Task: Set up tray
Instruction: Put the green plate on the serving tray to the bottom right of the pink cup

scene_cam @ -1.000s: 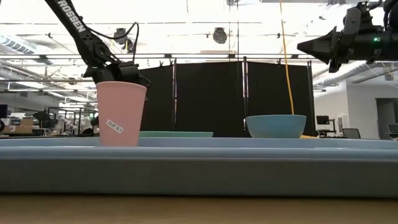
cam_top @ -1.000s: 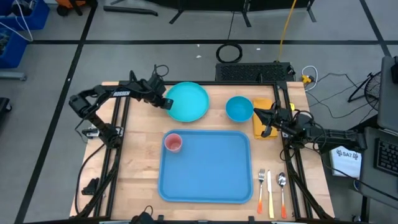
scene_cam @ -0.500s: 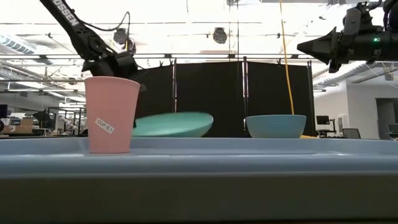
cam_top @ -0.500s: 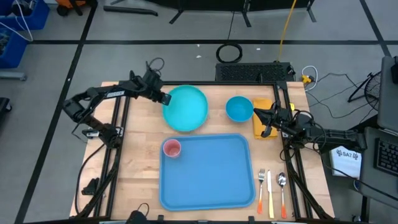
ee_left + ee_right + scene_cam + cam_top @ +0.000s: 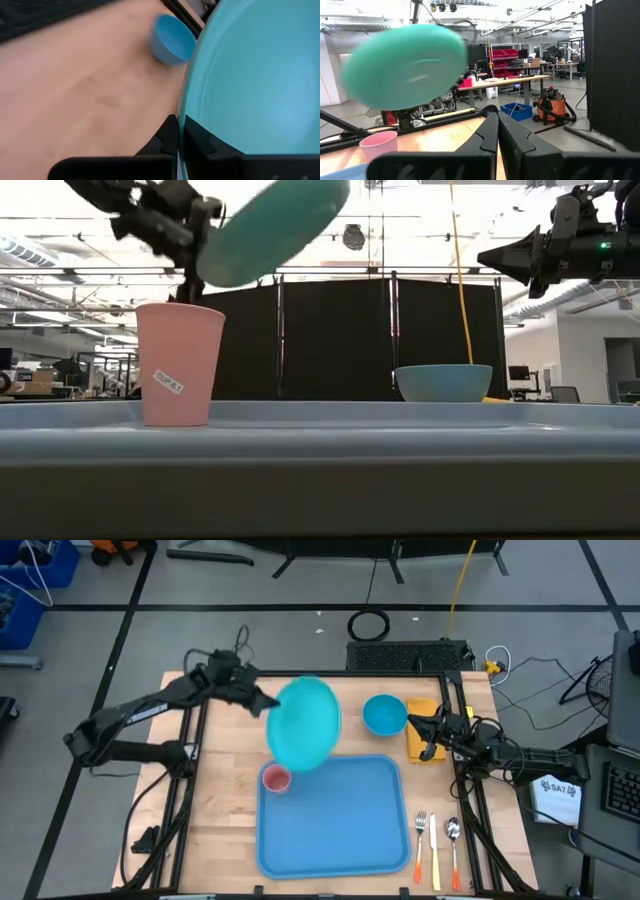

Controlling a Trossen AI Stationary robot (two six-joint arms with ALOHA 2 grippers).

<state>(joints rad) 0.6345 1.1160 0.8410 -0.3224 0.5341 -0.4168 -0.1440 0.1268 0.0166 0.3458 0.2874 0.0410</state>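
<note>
Step in hand, as judged: carrying the plate (image 5: 304,723) to the tray (image 5: 330,812). The left gripper (image 5: 262,701) had its jaws clamped on the plate's rim, holding it tilted in the air above the tray's far left corner.

The tray lay flat on the worktop (image 5: 225,745). The only thing inside was a pink cup (image 5: 276,779), upright at that far left corner; nothing seen in it.

Beyond the tray's far right corner sat a blue bowl (image 5: 384,715), contents not visible.

The right gripper (image 5: 418,721) waited over a yellow napkin (image 5: 421,731) past the bowl, jaws closed, empty.

Next move likely calls for levelling the plate and lowering it clear of the cup.
</note>
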